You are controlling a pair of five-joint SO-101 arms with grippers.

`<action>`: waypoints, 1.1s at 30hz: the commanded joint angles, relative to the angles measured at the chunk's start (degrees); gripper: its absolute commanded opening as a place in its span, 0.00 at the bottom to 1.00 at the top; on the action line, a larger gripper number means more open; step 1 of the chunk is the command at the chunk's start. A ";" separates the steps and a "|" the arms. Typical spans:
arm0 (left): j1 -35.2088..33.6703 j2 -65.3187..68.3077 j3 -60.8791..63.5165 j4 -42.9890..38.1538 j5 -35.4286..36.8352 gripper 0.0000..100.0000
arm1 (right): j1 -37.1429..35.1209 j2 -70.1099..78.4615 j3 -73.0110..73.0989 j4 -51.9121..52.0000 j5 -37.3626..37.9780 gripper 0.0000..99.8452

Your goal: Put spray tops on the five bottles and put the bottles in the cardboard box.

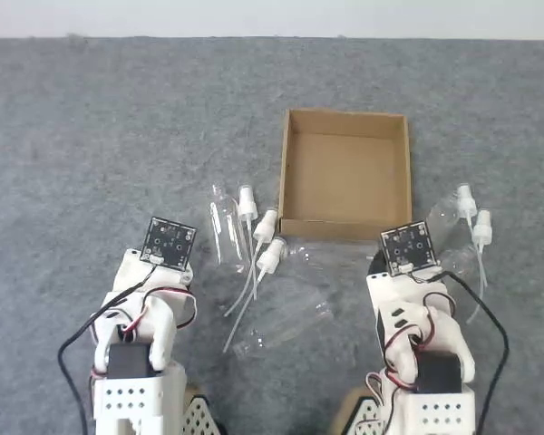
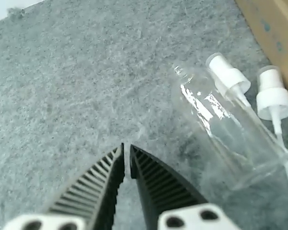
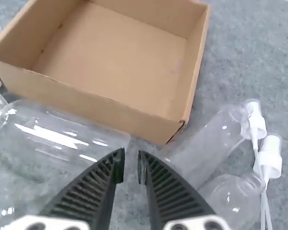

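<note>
- Right now the cardboard box (image 1: 344, 172) sits at the far middle of the grey mat (image 1: 91, 136), open side up, with no bottle in it yet.
- The left arm (image 1: 140, 353) stands near-left and the right arm (image 1: 426, 353) near-right.
- Clear bottles lie on their sides: one (image 1: 225, 227) left of the box, two (image 1: 286, 326) nearer, between the arms, and others (image 1: 444, 213) right of the box.
- The left gripper (image 2: 126, 148) is nearly clenched on nothing, beside a bottle. The right gripper (image 3: 129, 155) is likewise almost closed and empty, just short of the box's near wall.
- Three spray tops (image 1: 266, 227) lie left of the box and two (image 1: 481, 227) lie right of it, their thin tubes trailing.
- Risks, as I judge them: a round, slick bottle may roll from a pinch, and tangled tubes may drag neighbouring tops along.
</note>
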 commanded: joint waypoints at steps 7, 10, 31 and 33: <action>-0.18 -0.62 -0.57 0.26 0.62 0.01 | -0.13 -1.01 -3.60 4.79 -0.09 0.01; -0.18 -0.53 -0.57 0.26 0.62 0.01 | -0.13 -0.84 -8.88 9.27 -0.09 0.01; -0.09 -0.53 -0.57 1.41 0.62 0.01 | 9.89 31.08 -41.58 10.86 5.10 0.10; -0.09 -0.53 -0.57 1.41 0.62 0.01 | 11.12 39.25 -44.13 10.86 4.66 0.10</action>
